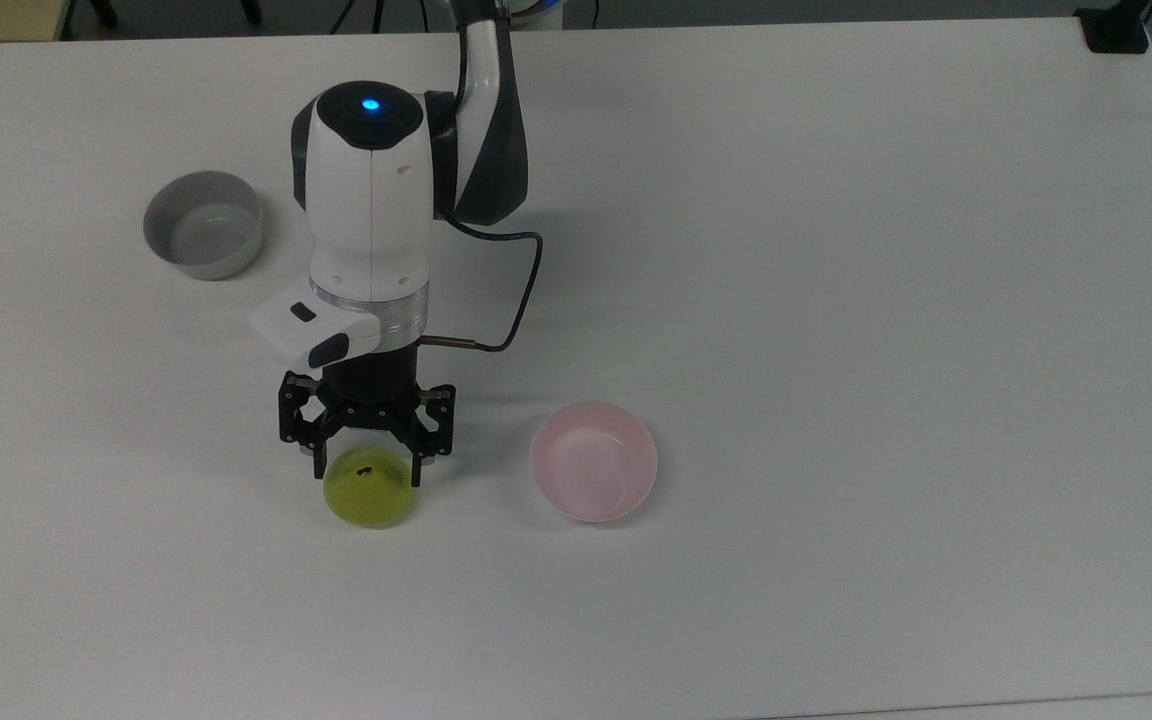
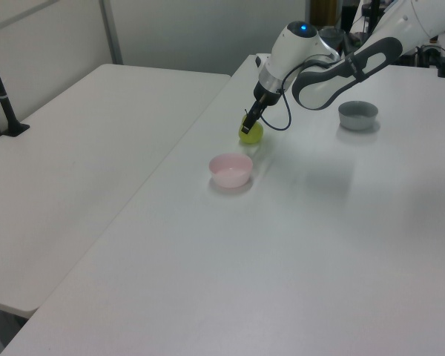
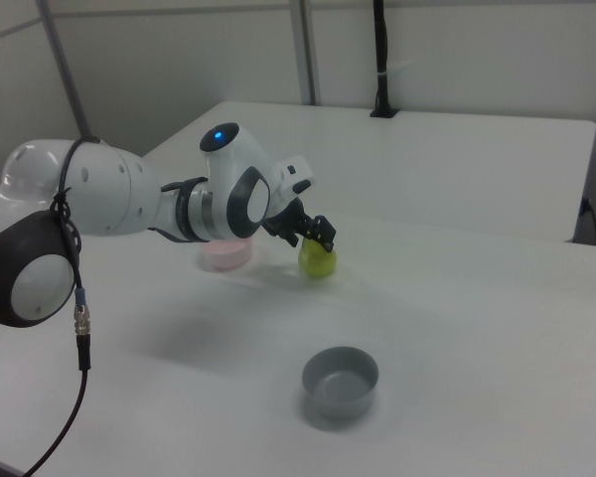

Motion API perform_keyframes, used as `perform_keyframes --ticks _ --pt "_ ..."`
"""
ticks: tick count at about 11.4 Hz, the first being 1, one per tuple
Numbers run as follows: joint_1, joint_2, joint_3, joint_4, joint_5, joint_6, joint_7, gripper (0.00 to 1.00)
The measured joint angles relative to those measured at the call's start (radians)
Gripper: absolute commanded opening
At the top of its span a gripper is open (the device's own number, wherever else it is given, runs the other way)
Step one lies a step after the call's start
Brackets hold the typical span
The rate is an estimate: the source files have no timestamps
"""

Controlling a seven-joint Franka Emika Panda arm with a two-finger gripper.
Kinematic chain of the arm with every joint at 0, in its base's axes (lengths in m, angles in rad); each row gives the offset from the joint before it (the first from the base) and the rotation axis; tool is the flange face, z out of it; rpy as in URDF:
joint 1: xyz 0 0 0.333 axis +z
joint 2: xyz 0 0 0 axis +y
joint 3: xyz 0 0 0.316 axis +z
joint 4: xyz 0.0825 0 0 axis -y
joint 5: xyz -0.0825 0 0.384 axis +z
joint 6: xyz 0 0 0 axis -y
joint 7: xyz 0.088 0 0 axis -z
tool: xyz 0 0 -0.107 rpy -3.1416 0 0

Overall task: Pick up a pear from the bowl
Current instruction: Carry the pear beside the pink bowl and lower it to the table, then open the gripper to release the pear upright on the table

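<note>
The pear [image 1: 368,490] is already out of the pink bowl [image 1: 593,474] and sits on the desk [image 1: 836,300] at the bowl's 9 o'clock in the top view. The gripper [image 1: 366,465] straddles its top, fingers apart, apparently letting go. Little seems left to do.

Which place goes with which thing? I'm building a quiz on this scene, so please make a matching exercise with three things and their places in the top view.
Things:
1. pear
2. pink bowl
3. grey bowl

Places in the top view:
A. far left, beside the arm's white body
B. on the table, right of the gripper
C. on the table, right under the gripper

Pairs: 1-C, 2-B, 3-A
</note>
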Motion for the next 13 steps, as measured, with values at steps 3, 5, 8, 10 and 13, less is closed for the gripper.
perform_keyframes --ticks 3,5,8,10,13 --pt "0.0 -0.004 0.0 0.017 0.0 0.008 0.0 0.92" --pt "0.001 -0.03 0.002 0.044 0.006 0.01 0.004 1.0" --pt "0.031 -0.122 0.016 0.052 0.013 -0.112 0.051 1.0" --pt "0.071 -0.192 0.019 0.054 0.042 -0.254 0.064 1.0" --pt "0.117 -0.304 0.021 0.054 0.134 -0.465 0.064 1.0"
